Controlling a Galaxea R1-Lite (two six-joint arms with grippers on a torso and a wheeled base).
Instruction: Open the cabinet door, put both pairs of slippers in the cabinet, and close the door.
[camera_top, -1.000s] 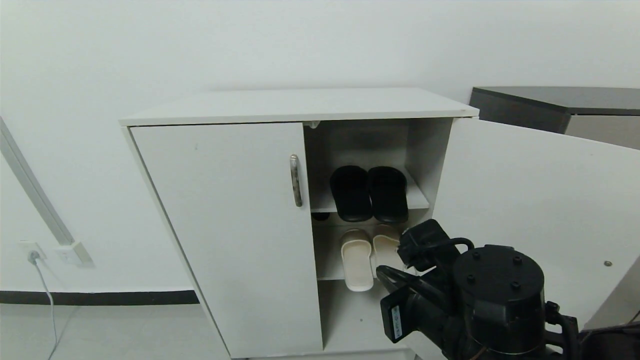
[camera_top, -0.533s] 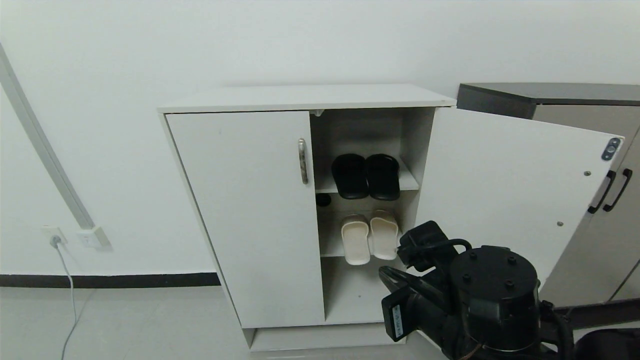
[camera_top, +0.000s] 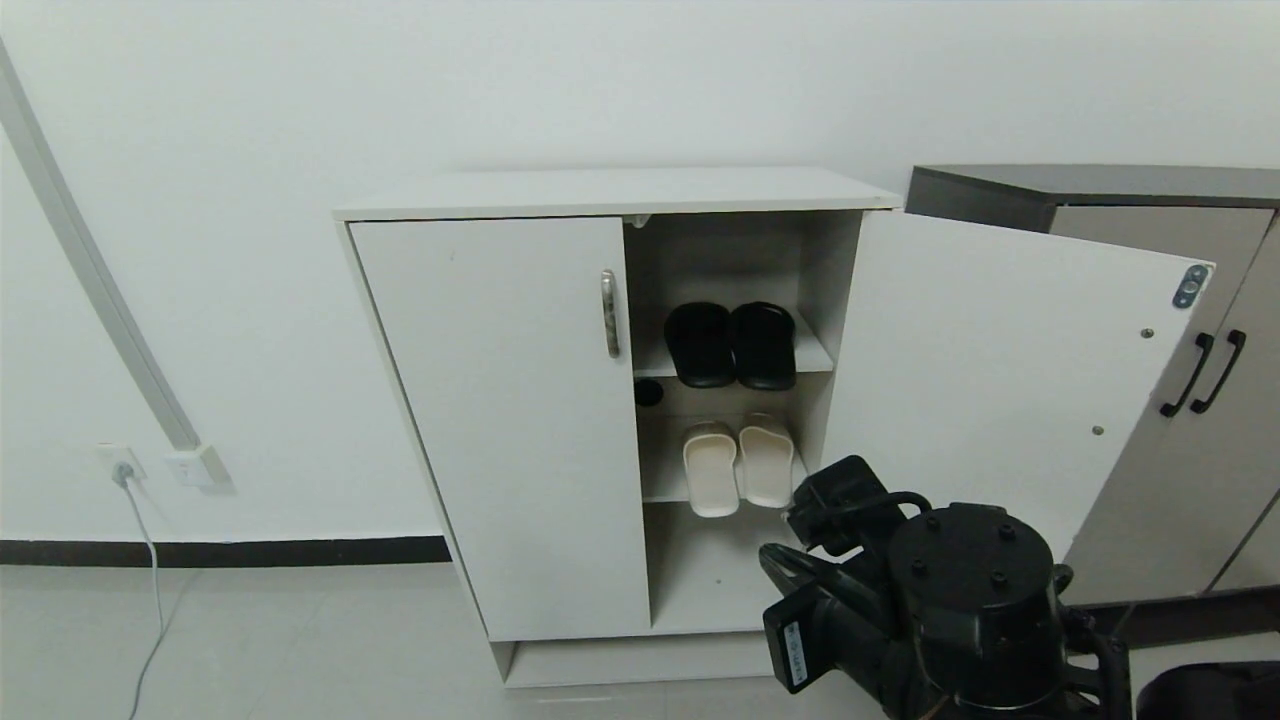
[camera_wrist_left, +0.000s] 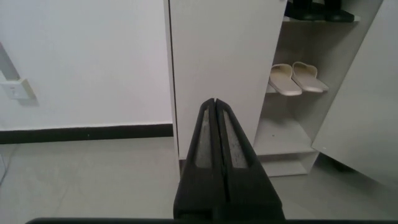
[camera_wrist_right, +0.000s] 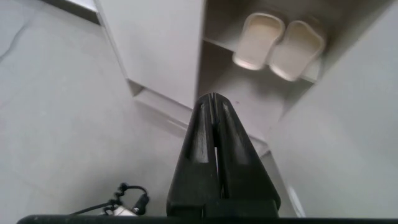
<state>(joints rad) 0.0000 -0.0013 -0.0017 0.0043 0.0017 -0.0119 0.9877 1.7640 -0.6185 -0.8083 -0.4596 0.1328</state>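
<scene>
Ahead of both empty, pressed-together jaws, black slippers and cream slippers sit shelved; swinging the right-hand door shut seems next.

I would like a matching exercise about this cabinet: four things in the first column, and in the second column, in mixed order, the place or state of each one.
Column one:
1. black slippers
2. white slippers
3. left door
4. right door

Column two:
A. swung open
B. on the upper shelf
C. shut
D. on the middle shelf

Right pairs: 1-B, 2-D, 3-C, 4-A.
</scene>
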